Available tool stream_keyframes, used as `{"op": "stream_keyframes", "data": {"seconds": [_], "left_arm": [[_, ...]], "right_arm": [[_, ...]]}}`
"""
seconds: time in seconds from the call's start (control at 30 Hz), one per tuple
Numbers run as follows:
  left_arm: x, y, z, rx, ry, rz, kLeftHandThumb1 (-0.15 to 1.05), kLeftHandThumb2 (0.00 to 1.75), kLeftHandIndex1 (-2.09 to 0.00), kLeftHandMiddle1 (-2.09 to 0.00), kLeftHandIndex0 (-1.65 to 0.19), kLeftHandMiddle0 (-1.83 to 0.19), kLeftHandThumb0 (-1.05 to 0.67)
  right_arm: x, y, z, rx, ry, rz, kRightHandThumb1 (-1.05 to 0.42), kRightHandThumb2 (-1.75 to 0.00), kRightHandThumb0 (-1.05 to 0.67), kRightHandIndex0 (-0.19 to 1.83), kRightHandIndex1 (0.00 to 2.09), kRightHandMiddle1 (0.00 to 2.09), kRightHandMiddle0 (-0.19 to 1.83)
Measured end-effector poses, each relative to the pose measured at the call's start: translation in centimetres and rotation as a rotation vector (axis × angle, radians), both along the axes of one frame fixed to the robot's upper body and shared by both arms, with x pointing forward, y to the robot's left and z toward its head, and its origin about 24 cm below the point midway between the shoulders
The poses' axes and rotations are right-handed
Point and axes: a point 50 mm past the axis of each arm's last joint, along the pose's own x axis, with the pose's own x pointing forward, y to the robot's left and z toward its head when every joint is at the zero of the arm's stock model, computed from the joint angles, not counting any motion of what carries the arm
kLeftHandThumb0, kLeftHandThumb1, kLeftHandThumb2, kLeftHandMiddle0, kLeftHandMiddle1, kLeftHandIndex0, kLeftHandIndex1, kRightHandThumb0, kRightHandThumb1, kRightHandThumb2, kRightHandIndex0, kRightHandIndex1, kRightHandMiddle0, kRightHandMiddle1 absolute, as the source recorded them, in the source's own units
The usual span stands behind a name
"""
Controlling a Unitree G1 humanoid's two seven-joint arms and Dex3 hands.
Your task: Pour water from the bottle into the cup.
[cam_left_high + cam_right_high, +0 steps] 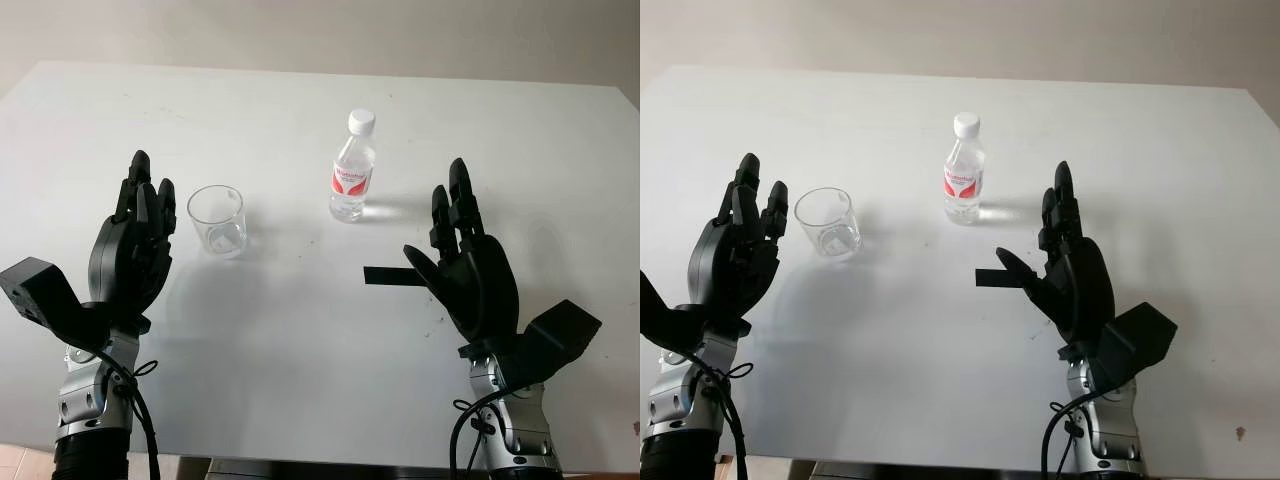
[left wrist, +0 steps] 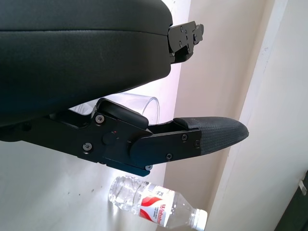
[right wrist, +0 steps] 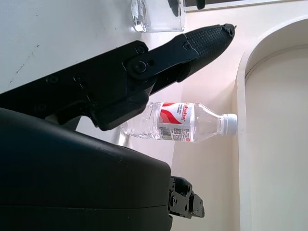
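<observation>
While the bottle (image 1: 353,170) stands capped beside the cup (image 1: 217,221) on the tabletop (image 1: 300,340), my left hand (image 1: 130,250) and right hand (image 1: 465,265) hover open, holding nothing.

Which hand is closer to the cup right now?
The left hand. It is open just beside the cup, on its left. The right hand is open far across the table, past the bottle.

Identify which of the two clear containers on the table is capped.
The bottle, standing upright with a white cap and red label. The cup beside it is open-topped and unlabelled.
</observation>
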Motion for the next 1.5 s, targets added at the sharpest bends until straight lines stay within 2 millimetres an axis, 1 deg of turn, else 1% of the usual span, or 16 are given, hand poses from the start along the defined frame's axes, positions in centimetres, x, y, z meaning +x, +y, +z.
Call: {"op": "stream_keyframes", "data": {"seconds": [0.3,0.4,0.5,0.7,0.83,1.0,1.17,1.37,1.5], "left_arm": [[-0.1,0.0,0.0,0.006,-0.001,0.002,1.05,0.56,-0.06,-0.06,0.17,0.14,-0.79],[-0.1,0.0,0.0,0.009,-0.005,0.004,1.05,0.57,-0.06,-0.05,0.17,0.15,-0.78],[-0.1,0.0,0.0,0.01,-0.007,0.004,1.05,0.56,-0.06,-0.06,0.16,0.14,-0.79],[-0.1,-0.2,-0.2,-0.001,-0.004,0.006,1.05,0.56,-0.05,-0.05,0.17,0.14,-0.78],[-0.1,-0.2,-0.2,-0.001,-0.005,0.008,1.05,0.55,-0.05,-0.05,0.18,0.16,-0.78],[-0.2,-0.1,-0.1,0.001,-0.006,0.008,1.05,0.55,-0.05,-0.05,0.18,0.16,-0.79],[-0.2,-0.2,-0.1,0.0,-0.004,0.013,1.05,0.56,-0.05,-0.06,0.18,0.15,-0.79],[-0.1,-0.3,-0.2,0.001,-0.001,0.016,1.05,0.55,-0.06,-0.06,0.17,0.14,-0.8],[-0.1,-0.3,-0.2,0.001,-0.001,0.015,1.05,0.56,-0.06,-0.06,0.16,0.14,-0.8]], "right_arm": [[0.0,0.2,-0.2,0.007,0.011,0.016,-0.93,-0.05,-0.88,-0.19,0.0,0.0,-0.19],[0.3,0.3,-0.3,-0.008,0.025,0.021,-0.94,-0.05,-0.92,-0.19,0.0,0.0,-0.19],[1.7,0.4,0.3,-0.052,0.022,0.032,-0.94,-0.05,-0.94,-0.19,0.0,0.0,-0.19],[6.1,1.6,4.2,-0.124,-0.065,0.064,-0.92,-0.05,-0.96,-0.19,0.0,0.0,-0.19],[8.0,2.5,5.1,-0.158,-0.077,0.068,-0.91,-0.05,-0.98,-0.19,0.0,0.0,-0.19],[9.4,3.6,5.1,-0.217,-0.088,0.068,-0.92,-0.05,-0.99,-0.19,0.0,0.0,-0.19],[10.5,4.3,5.1,-0.255,-0.061,0.074,-0.92,-0.06,-0.98,-0.19,0.0,0.0,-0.19],[11.2,5.0,4.6,-0.334,-0.036,0.043,-0.94,-0.06,-1.0,-0.19,0.0,0.0,-0.19],[11.5,5.2,4.2,-0.343,-0.017,0.033,-0.94,-0.06,-0.99,-0.19,0.0,0.0,-0.19]]}}
